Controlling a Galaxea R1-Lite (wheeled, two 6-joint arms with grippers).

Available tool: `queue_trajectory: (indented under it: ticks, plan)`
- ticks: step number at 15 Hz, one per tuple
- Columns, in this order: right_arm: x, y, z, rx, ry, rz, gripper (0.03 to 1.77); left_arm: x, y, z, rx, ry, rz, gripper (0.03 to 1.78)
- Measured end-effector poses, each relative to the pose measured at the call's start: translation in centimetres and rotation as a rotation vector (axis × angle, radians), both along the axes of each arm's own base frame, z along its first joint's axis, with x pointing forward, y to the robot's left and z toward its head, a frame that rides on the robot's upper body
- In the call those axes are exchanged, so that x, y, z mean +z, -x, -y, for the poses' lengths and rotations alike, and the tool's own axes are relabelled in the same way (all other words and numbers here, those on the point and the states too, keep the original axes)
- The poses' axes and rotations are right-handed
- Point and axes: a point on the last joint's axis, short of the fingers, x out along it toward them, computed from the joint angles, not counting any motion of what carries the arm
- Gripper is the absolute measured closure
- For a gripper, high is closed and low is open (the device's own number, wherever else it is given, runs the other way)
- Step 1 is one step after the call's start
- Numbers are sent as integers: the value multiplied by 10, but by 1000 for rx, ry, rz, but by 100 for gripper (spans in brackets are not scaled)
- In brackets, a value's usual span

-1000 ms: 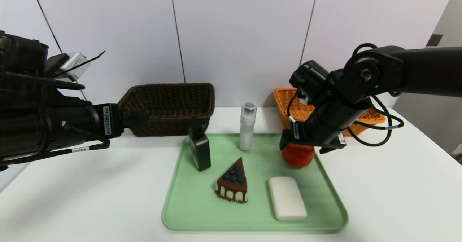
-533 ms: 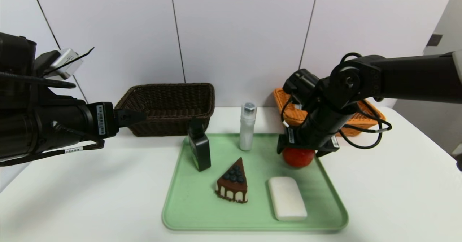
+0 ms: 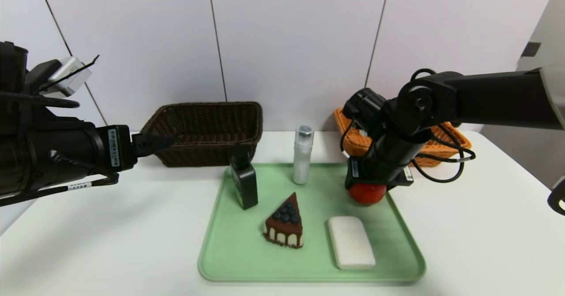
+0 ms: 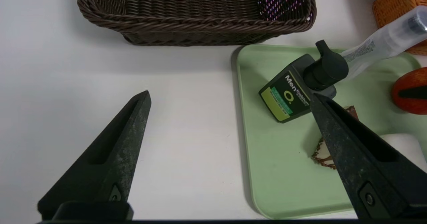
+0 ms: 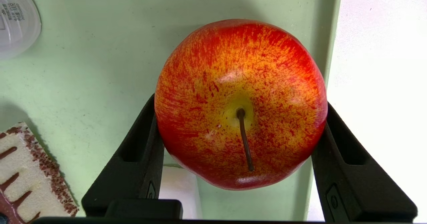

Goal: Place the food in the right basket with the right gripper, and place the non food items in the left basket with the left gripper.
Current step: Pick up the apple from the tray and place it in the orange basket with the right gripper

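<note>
One round red-and-yellow apple point(image 5: 240, 103) with a thin brown stem sits at the right edge of the pale green plastic tray point(image 3: 229, 260). The right gripper point(image 5: 240, 150) has a finger against each side of it — grasping it, I judge. The skin looks smooth, so it may slip out when lifted. The left gripper point(image 4: 230, 130) hangs spread wide near the dark brown woven basket point(image 4: 186, 20).

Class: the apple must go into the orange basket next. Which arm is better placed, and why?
Right. The right gripper already straddles the apple on the tray, fingers at both sides, near the orange basket. The left gripper hangs open off the tray.
</note>
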Motion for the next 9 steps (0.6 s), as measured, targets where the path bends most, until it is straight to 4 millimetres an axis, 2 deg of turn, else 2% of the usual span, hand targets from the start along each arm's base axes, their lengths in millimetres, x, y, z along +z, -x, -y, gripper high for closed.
queue_trajectory:
  ticks: [2, 4, 9]
  plan:
    - [12, 8, -4, 19, -19, 22, 60, 1, 3, -1, -1, -2, -7, 12]
    - [33, 25, -8, 57, -39, 44, 61, 2, 8, -3, -3, -8, -22, 12]
    - [104, 65, -4, 158, -249, 166, 61, 8, 19, -6, -42, 9, -43, 12]
